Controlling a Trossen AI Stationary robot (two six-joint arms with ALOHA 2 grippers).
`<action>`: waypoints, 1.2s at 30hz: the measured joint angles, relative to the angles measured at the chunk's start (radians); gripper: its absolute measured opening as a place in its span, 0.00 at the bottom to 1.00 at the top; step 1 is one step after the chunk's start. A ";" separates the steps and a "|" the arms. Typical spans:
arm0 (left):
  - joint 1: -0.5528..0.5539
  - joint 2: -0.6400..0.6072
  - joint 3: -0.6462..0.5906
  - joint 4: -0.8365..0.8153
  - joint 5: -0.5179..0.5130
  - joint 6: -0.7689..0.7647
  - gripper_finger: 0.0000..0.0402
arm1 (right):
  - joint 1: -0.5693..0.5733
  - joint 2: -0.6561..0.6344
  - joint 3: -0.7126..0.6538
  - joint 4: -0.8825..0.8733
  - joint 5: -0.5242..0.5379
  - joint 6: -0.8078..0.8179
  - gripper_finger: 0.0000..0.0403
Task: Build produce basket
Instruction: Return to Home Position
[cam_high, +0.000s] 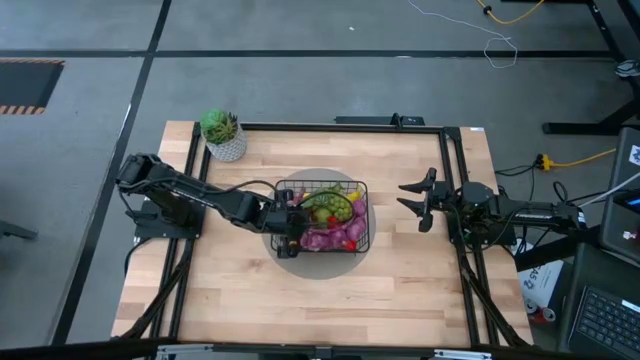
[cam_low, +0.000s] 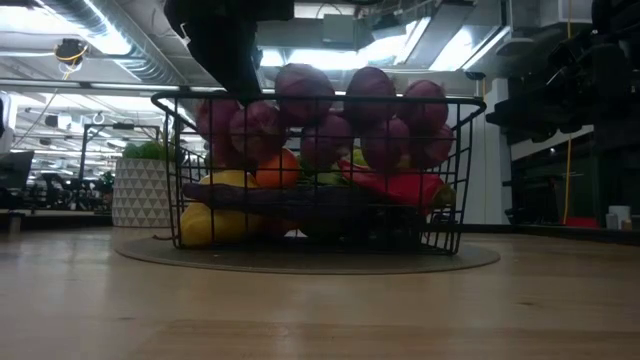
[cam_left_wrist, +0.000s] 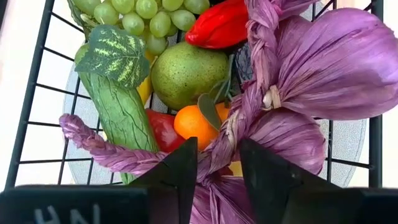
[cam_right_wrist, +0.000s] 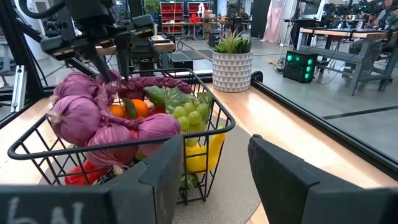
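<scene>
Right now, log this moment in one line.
left hand: open, over basket | right hand: open, right of basket | purple garlic: in basket

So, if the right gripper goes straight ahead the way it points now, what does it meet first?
Probably the basket: its near wire wall faces the open fingers of the right gripper, with nothing seen between them, though depth is unclear.
</scene>
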 joint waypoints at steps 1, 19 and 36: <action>-0.003 -0.001 0.000 0.000 0.000 0.000 0.29 | 0.000 0.000 0.000 0.000 0.000 0.000 0.46; -0.015 -0.263 0.001 -0.004 -0.003 0.146 0.29 | 0.000 0.000 0.000 0.000 0.000 0.000 0.46; 0.010 -0.361 0.001 -0.082 0.038 0.113 0.29 | 0.000 0.000 0.000 0.000 0.000 0.000 0.46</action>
